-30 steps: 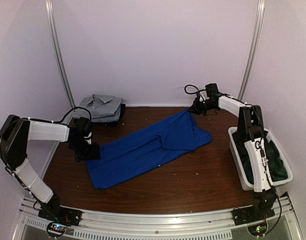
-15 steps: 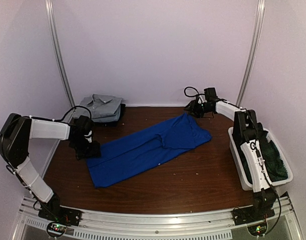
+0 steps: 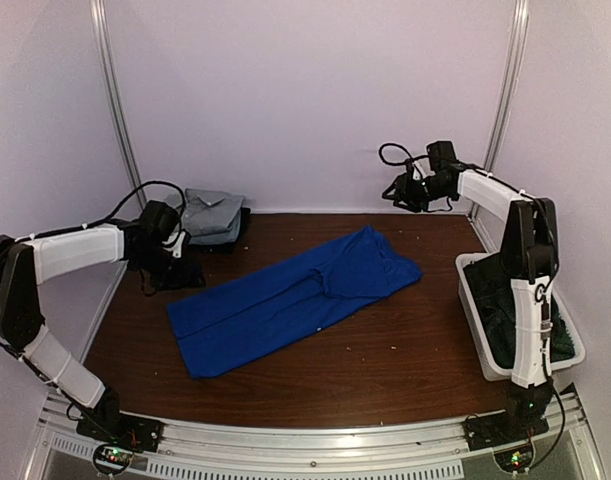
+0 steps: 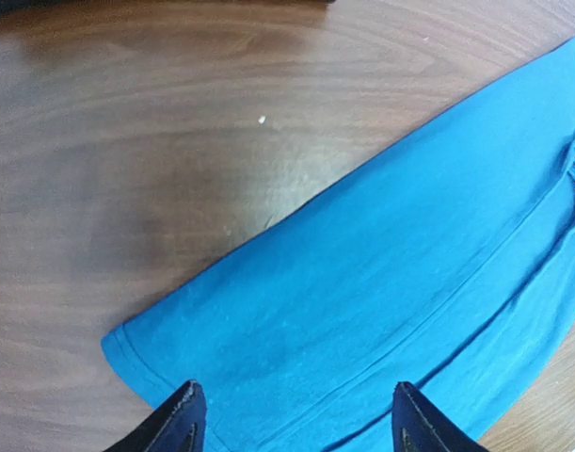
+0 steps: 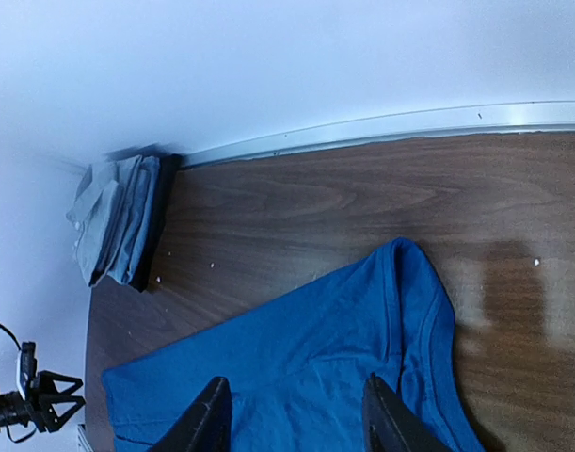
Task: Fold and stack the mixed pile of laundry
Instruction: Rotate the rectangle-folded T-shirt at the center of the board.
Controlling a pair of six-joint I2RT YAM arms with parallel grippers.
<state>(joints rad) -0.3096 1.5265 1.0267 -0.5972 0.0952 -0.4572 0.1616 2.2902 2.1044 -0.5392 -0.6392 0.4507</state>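
Note:
A royal-blue garment (image 3: 295, 295) lies spread flat and diagonal across the wooden table, also seen as blue cloth (image 4: 400, 282) in the left wrist view and as its far end (image 5: 315, 377) in the right wrist view. My left gripper (image 3: 181, 272) hovers at the garment's left edge, open with nothing between its fingers (image 4: 301, 426). My right gripper (image 3: 400, 192) is raised above the garment's far corner, open and empty (image 5: 296, 416). Folded light grey clothes (image 3: 213, 215) sit stacked on a dark piece at the back left (image 5: 118, 221). A dark green piece (image 3: 545, 325) lies in the bin.
A white plastic bin (image 3: 472, 300) stands at the table's right edge beside the right arm. The back wall and its metal rail (image 5: 381, 127) run close behind the garment. Small light crumbs dot the wood.
My right gripper has opened, let go of the blue garment's far corner and risen. My left gripper has lifted and pulled back toward the back left. The garment now lies flat.

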